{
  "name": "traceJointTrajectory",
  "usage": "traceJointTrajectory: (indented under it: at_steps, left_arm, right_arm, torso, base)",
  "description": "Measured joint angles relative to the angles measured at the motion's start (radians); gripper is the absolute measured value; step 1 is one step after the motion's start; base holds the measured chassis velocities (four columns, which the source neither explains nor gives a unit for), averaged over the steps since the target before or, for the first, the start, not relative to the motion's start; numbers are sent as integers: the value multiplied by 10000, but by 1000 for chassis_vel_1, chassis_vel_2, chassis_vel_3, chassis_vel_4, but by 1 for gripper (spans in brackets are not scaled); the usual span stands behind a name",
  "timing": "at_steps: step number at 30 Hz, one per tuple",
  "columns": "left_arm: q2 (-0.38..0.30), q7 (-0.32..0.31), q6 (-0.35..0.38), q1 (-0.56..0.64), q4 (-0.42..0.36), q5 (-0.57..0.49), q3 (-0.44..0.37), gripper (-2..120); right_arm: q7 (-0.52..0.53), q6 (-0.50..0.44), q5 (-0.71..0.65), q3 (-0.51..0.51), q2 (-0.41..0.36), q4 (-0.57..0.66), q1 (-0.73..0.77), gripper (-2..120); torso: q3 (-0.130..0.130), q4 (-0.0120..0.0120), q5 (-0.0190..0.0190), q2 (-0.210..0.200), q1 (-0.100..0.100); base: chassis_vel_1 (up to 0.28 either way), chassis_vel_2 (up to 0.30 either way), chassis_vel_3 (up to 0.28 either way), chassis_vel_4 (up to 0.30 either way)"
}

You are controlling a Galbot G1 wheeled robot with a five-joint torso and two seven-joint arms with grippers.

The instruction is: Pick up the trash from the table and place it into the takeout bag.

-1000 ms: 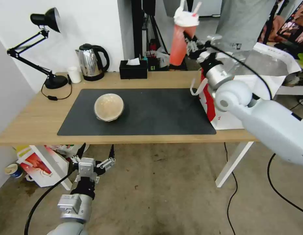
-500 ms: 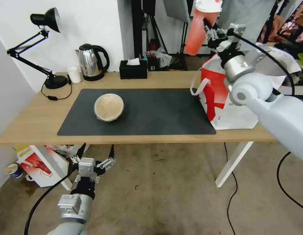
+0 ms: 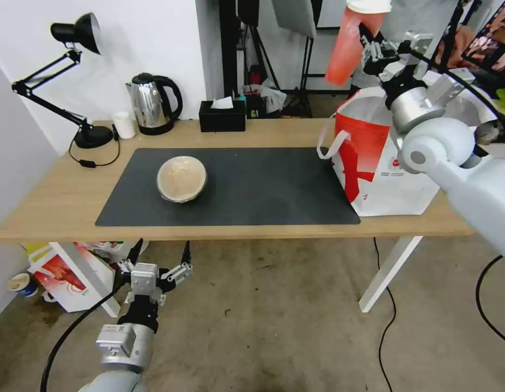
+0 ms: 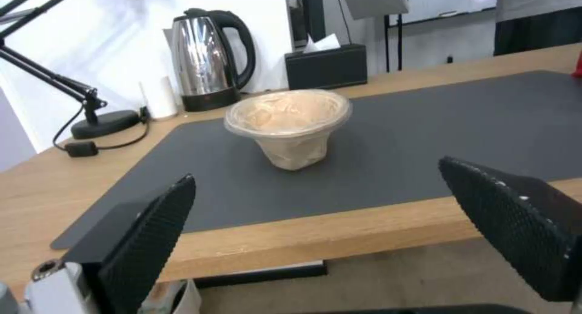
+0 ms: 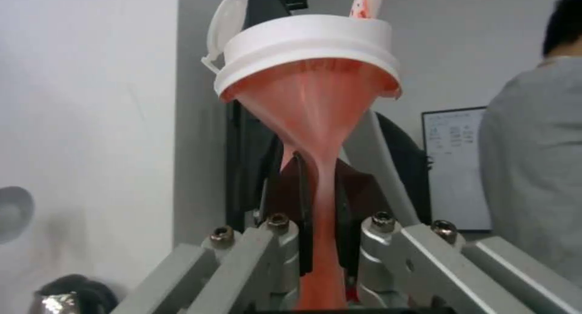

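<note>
Right end effector (image 3: 366,51): raised above the open takeout bag (image 3: 383,163), clamped tight on the translucent red drink cup (image 3: 347,46), whose wall is pinched flat between the fingers (image 5: 303,223) in the right wrist view; white lid (image 5: 306,45) uppermost. Takeout bag: upright at the right end of the counter (image 3: 56,201), just beside the dark grey mat (image 3: 263,185). Shallow tan bowl (image 3: 181,178): on the mat's left half; left end effector (image 3: 159,256): low before the counter's front edge, spread wide, empty.
</note>
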State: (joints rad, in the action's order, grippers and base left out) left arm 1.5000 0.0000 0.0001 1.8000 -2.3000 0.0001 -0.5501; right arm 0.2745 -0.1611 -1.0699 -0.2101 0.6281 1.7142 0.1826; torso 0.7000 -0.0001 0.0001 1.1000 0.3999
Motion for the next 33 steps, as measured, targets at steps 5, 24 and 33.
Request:
traceJointTrajectory:
  at_steps: [5,24,33]
  left_arm:
    - [0,0,0,0,0,0,0,100]
    - [0,0,0,0,0,0,0,100]
    - [0,0,0,0,0,0,0,100]
  right_arm:
    - [-14,-3,71,98,-67,-276,134,6]
    - [-50,50,554,320,-700,-966,312,6]
    - [-43,162,1068,298,-871,-1516,207,6]
  torso:
    - [0,1,0,0,1]
    - [0,0,0,0,1]
    - [0,0,0,0,0]
  base:
    - [0,0,0,0]
    - [0,0,0,0]
    - [0,0,0,0]
